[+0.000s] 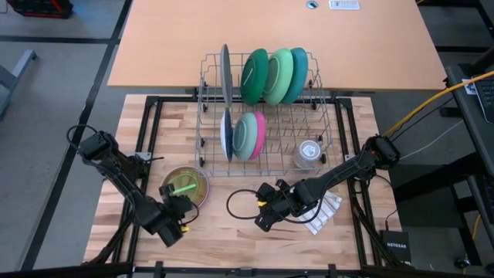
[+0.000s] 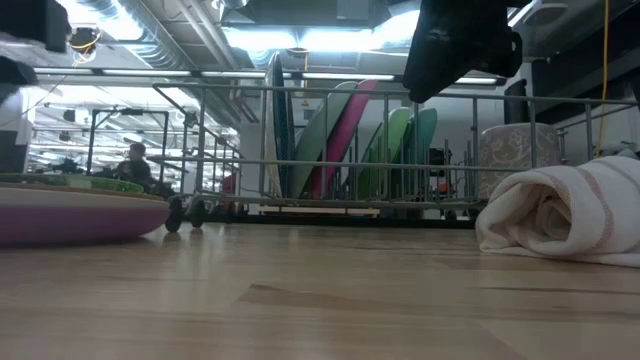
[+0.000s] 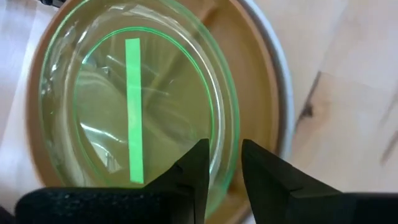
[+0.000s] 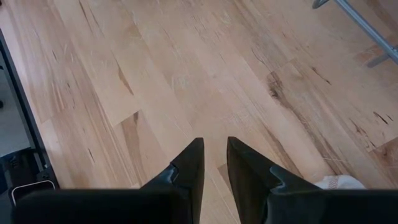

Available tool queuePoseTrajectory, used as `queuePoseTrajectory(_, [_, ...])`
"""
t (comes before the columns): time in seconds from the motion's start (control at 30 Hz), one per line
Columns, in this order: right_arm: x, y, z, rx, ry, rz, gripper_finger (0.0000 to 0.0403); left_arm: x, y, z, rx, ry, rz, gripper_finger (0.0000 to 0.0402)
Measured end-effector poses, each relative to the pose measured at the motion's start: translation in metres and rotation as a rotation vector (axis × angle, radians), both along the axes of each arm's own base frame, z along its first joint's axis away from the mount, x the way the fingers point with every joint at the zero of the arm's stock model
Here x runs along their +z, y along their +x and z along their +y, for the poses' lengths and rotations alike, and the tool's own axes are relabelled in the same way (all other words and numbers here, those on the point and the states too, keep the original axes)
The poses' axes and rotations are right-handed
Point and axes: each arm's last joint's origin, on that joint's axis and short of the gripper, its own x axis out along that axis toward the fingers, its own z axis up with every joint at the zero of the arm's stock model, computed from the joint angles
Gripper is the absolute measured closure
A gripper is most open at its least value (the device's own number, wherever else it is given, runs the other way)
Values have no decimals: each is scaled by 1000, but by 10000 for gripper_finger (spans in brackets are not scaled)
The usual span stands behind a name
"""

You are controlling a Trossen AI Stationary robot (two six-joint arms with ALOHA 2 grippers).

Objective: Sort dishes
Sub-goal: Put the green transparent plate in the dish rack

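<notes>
Left gripper (image 3: 225, 165) down at the stack at the table's front left, fingers narrowly parted and straddling the near rim of the clear green bowl (image 3: 130, 106) – not yet clamped, by the look of it. Bowl resting mouth-up in a brown plate (image 3: 249, 74), itself on a purple plate (image 2: 60, 215). Round, so no long axis to speak of; lying flat, opening toward the ceiling, rim level. Main hazard: a thin pinch on a slick, curved wall, likely to slip or to swing the bowl downward once lifted. Second hazard: lower finger catching the brown plate's edge and dragging or lifting two dishes together. Third: tipping upright for the wire rack (image 1: 208, 100) and knocking the dishes already standing on edge there (image 1: 274, 75), or the small glass cup (image 1: 307, 152) in the rack's corner. Worth closing squarely across the rim and lifting straight before any turn. Right gripper (image 4: 214, 155) waiting low over bare wood at front centre, fingers a narrow gap apart and holding nothing – just beside the striped cloth (image 1: 324, 215), well clear of the stack.
</notes>
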Motion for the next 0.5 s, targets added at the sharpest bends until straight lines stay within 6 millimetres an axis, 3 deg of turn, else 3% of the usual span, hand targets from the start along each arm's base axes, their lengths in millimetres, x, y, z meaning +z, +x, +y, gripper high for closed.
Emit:
queuePoseTrajectory(0.3, [0,0,0,0,0,0,329,-7,8,12,38,5,5,317])
queuePoseTrajectory(0.5, [0,0,0,1,2,-3,329,-6,9,12,34,4,6,373])
